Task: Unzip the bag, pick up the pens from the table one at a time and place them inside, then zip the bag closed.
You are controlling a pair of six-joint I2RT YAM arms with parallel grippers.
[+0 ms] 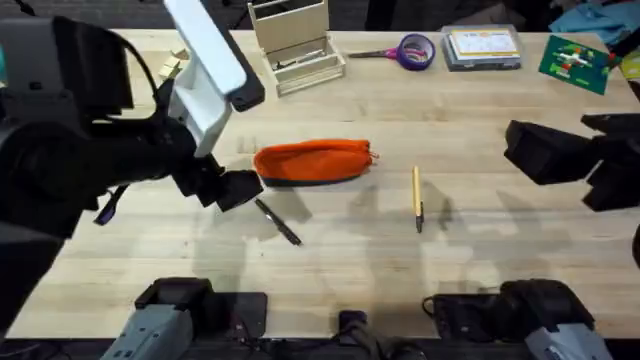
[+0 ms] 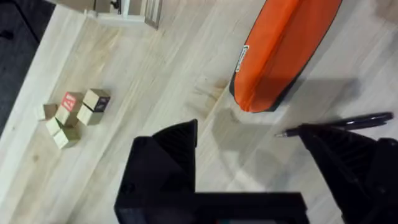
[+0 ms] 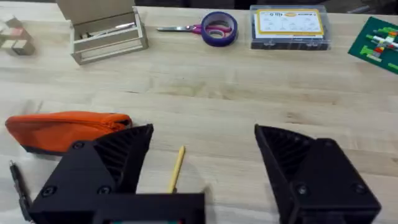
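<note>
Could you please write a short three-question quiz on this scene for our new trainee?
1. True or false: the tan pen already lies inside the bag.
2. Which item lies nearest the left gripper: A) the scissors, B) the black pen, C) the clear plastic box?
3. In a few words, how do the jaws of the right gripper stand?

Key
1. False: it lies on the table, to the right of the bag.
2. B.
3. Wide open, holding nothing, above the table well to the right of the tan pen.
</note>
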